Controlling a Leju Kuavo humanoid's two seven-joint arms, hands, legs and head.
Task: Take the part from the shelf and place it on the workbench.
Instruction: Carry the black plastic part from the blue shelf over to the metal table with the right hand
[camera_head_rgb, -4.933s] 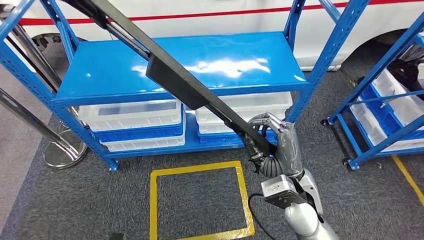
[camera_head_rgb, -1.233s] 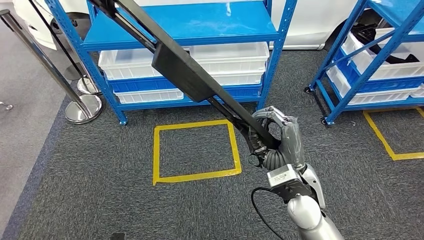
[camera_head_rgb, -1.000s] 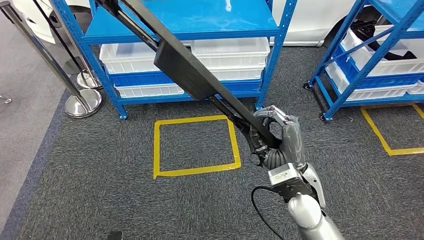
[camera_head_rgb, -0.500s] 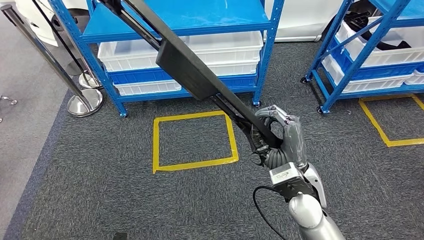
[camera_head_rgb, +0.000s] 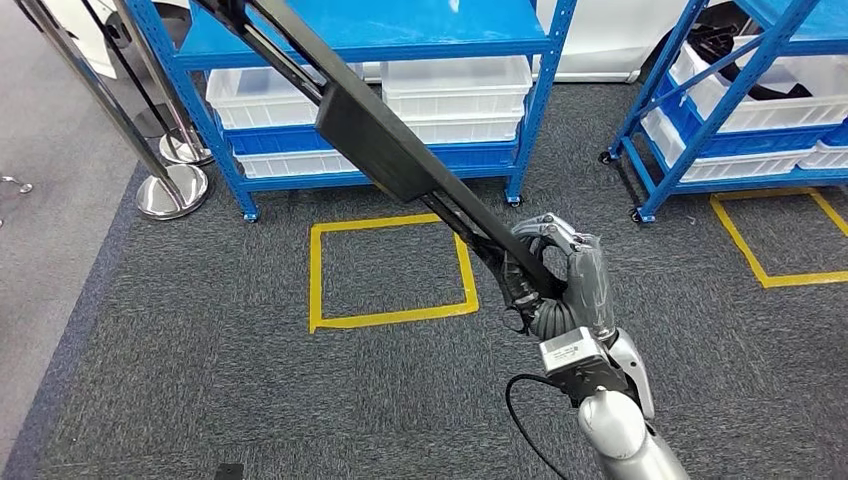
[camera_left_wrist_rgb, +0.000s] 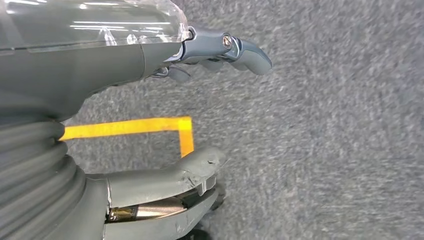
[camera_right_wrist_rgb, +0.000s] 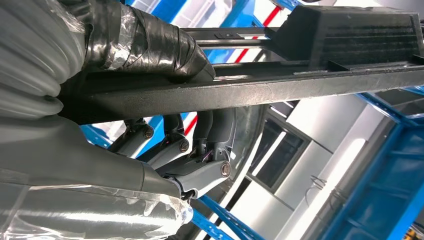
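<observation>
Right now my right hand (camera_head_rgb: 560, 285) has its fingers (camera_right_wrist_rgb: 200, 150) wrapped around the lower end of the long black part (camera_head_rgb: 380, 145), thumb pressed on the opposite side; the part slants up and away, crossing in front of the blue shelf (camera_head_rgb: 370, 30). My left hand (camera_left_wrist_rgb: 150, 115) holds nothing, fingers apart over grey carpet. White bins (camera_head_rgb: 455, 85) sit on the lower shelf level, a yellow tape square (camera_head_rgb: 390, 270) marks the floor, and metal stanchions (camera_head_rgb: 170, 190) stand at the left. I can read no writing.

Grey carpet (camera_head_rgb: 200, 400) bears yellow tape square (camera_head_rgb: 390, 270), blue shelving (camera_head_rgb: 380, 40), apparently chrome stanchion bases (camera_head_rgb: 172, 192)
</observation>
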